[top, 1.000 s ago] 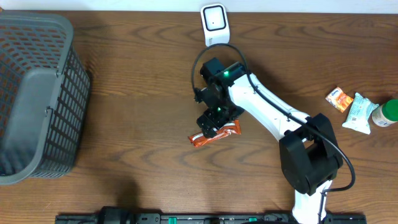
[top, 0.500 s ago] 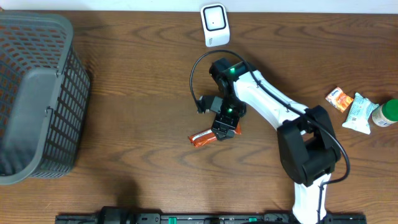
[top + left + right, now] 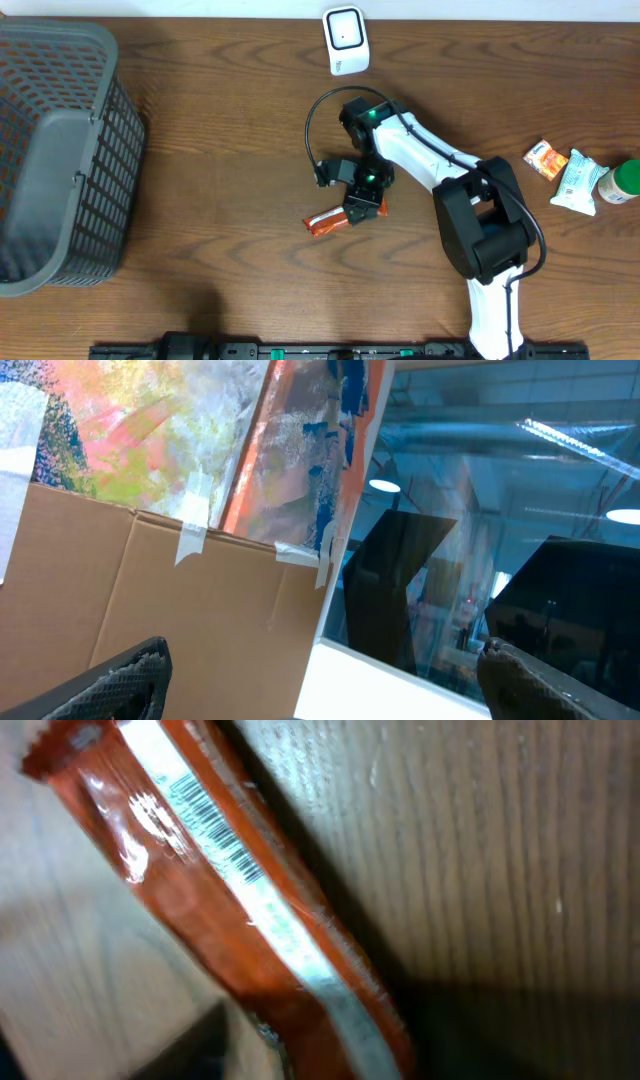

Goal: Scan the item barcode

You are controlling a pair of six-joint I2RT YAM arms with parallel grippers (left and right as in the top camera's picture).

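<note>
Packet place: the orange snack packet (image 3: 325, 221) lies flat on the wooden tabletop (image 3: 230, 130), near its middle, on the robot's side of the scanner.
Packet axis: seen from overhead, its long axis runs from lower left up to the right at a slight tilt. The left end is free and the right end is under the right tool.
Packet face: in the right wrist view a pale strip with the barcode (image 3: 215, 820) faces up and runs along the packet's length.
Right tool: the right tool (image 3: 362, 208) sits directly over the packet's right end. Its fingers are partly open, and they do not grip the packet.
Scanner: the white scanner (image 3: 345, 40) stands at the far edge, well apart from the packet.
Right side: a small orange pack (image 3: 545, 160), a white pouch (image 3: 575, 182) and a green-capped bottle (image 3: 620, 183) lie close together.
Left side: a grey basket (image 3: 60, 150).
Left tool: the left tool (image 3: 325, 685) is spread wide with nothing between its fingertips (image 3: 130, 680). It faces cardboard (image 3: 200, 610).
</note>
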